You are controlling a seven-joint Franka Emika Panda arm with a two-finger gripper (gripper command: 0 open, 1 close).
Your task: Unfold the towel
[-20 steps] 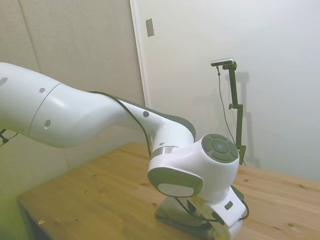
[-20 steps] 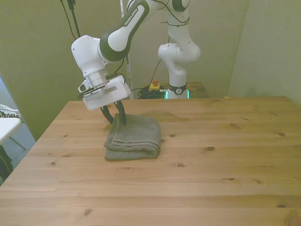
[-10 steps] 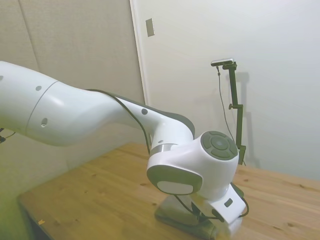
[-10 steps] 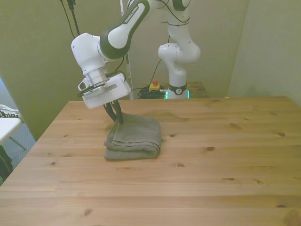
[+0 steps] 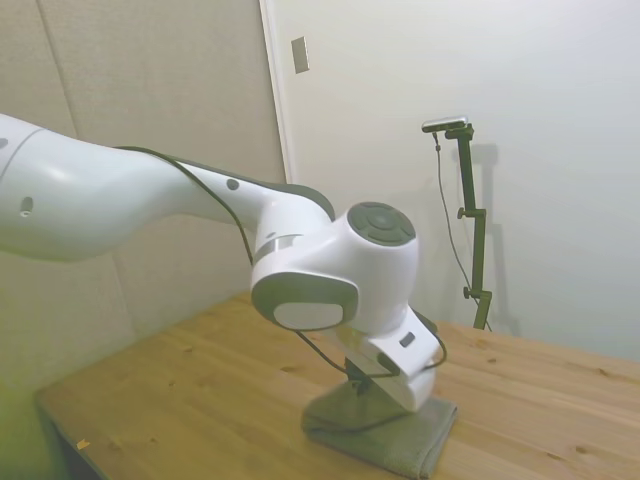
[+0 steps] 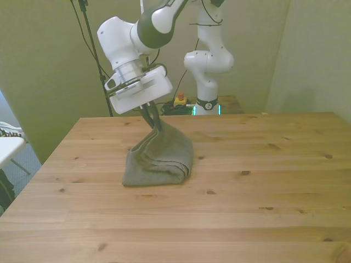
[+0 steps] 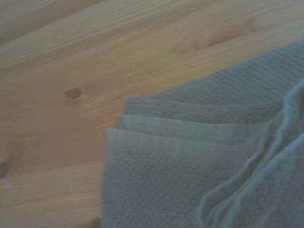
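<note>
Gripper (image 6: 155, 121), at about 11 o'clock from the table's (image 6: 263, 186) centre in the front view, is pinched shut on the top layer of the towel (image 6: 159, 159), tenting one corner while the rest lies on the wood. Risks: several layers, visible as stacked edges in the wrist view, may rise together so nothing opens. At 3 o'clock of the grip, thick terry could slip free.
</note>
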